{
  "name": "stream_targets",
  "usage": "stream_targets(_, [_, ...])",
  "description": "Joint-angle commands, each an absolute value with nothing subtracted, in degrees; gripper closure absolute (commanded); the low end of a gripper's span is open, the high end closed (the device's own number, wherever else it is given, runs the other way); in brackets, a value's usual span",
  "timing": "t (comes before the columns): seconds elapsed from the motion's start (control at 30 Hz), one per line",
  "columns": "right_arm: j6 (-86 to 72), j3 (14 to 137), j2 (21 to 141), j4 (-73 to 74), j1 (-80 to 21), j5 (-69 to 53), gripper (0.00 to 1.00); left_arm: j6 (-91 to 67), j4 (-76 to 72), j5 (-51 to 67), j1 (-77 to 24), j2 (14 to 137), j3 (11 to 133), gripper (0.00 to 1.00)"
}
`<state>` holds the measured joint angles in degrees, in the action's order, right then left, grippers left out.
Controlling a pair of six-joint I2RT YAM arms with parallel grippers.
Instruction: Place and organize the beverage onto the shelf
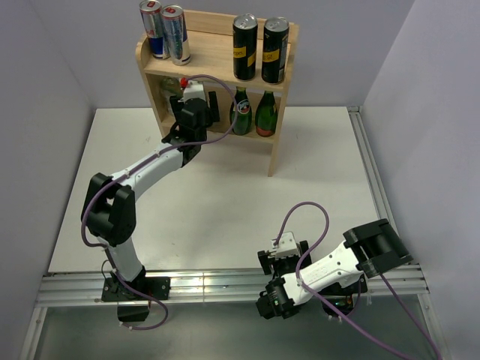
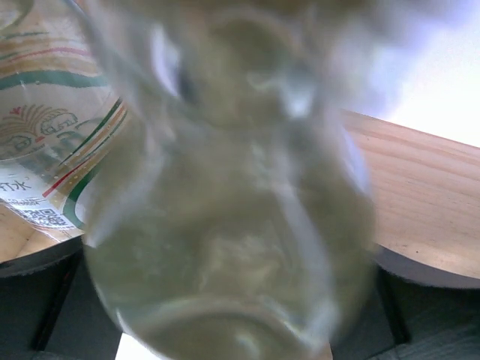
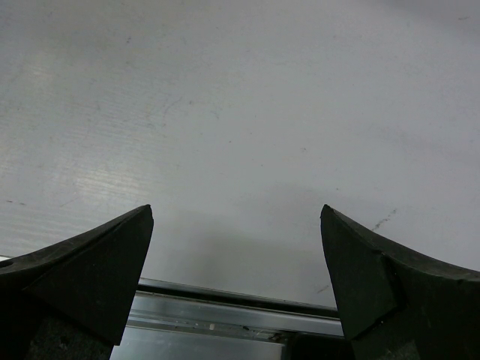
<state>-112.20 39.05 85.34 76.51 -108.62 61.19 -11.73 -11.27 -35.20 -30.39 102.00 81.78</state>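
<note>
The light-wood shelf [image 1: 278,142] stands at the back of the table. Its top tier carries two blue-and-silver cans [image 1: 163,30] and two black cans [image 1: 259,49]. Two green bottles [image 1: 253,112] stand on the right of the lower tier. My left gripper [image 1: 196,101] reaches into the left of the lower tier, where a red cap [image 1: 182,81] shows. Up close, a clear bottle [image 2: 225,225] fills the space between its spread jaws, with a labelled bottle [image 2: 52,142] beside it. My right gripper [image 3: 236,255] is open over bare table.
The shelf board [image 2: 420,180] runs behind the clear bottle. A metal rail [image 1: 225,283] lines the table's near edge, just under my right gripper [image 1: 283,251]. Grey walls enclose the white table [image 1: 225,195] on three sides.
</note>
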Motion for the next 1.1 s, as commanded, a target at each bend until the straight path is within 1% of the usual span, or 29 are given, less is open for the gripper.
stream_targets(0.0, [-143.3, 39.0, 85.3, 81.2, -109.1, 62.4, 0.0, -12.5, -13.7, -36.6, -29.4, 100.2, 83.2, 0.1])
stream_targets(0.07, [-143.2, 39.1, 85.3, 81.2, -109.1, 62.3, 0.0, -13.0, -13.5, -37.2, -29.3, 99.7, 82.4, 0.15])
stream_targets(0.17, [-143.0, 39.3, 85.4, 81.1, -109.1, 62.1, 0.0, -13.4, -13.7, -37.1, -29.4, 99.0, 81.0, 0.15])
stream_targets(0.3, [-142.6, 39.4, 85.7, 80.8, -109.1, 62.1, 0.0, -13.3, -14.4, -34.4, -29.4, 97.9, 79.1, 0.1])
stream_targets(0.33, [-142.6, 39.5, 85.7, 80.8, -109.0, 62.0, 0.0, -13.2, -14.5, -33.8, -29.4, 97.5, 78.9, 0.02])
stream_targets(0.37, [-142.6, 39.5, 85.8, 80.9, -109.1, 62.0, 0.0, -13.1, -14.2, -33.5, -29.4, 97.3, 78.7, 0.01])
stream_targets(0.8, [-143.7, 40.3, 86.7, 82.3, -109.7, 61.4, 0.0, -13.7, -11.3, -28.7, -29.9, 93.5, 76.9, 0.01])
stream_targets(1.07, [-143.3, 41.2, 88.1, 82.1, -109.9, 61.5, 0.0, -13.6, -11.1, -24.8, -30.2, 89.1, 72.9, 0.01])
